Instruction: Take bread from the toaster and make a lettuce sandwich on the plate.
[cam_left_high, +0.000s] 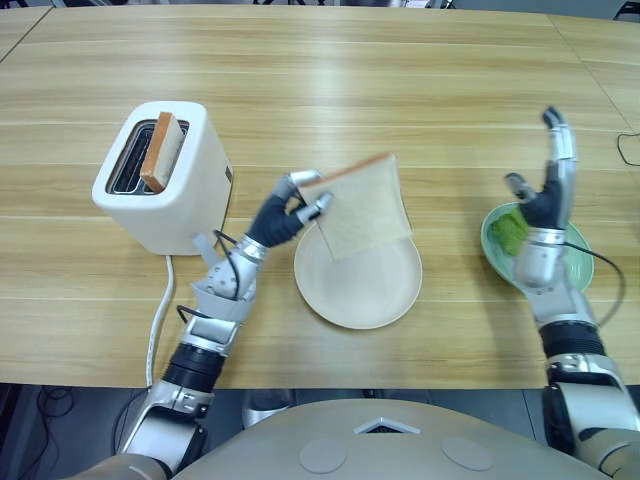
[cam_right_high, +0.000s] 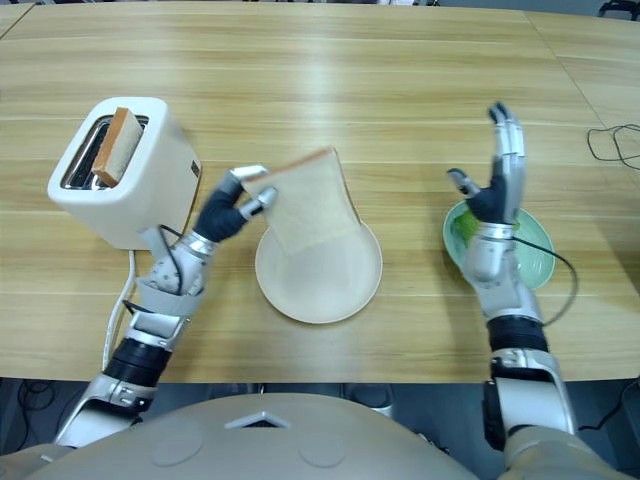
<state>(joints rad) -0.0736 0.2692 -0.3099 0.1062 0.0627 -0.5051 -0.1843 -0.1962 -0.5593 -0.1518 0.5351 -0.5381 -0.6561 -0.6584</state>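
A white toaster stands at the left with one bread slice sticking up from a slot. My left hand is shut on the corner of a second bread slice, holding it tilted well above the beige plate. The slice's lower edge does not touch the plate. At the right a green dish holds lettuce. My right hand stands upright over that dish with fingers spread, holding nothing.
The toaster's white cord runs down to the table's near edge beside my left forearm. A dark cable lies at the far right edge. Bare wooden table stretches behind the toaster and plate.
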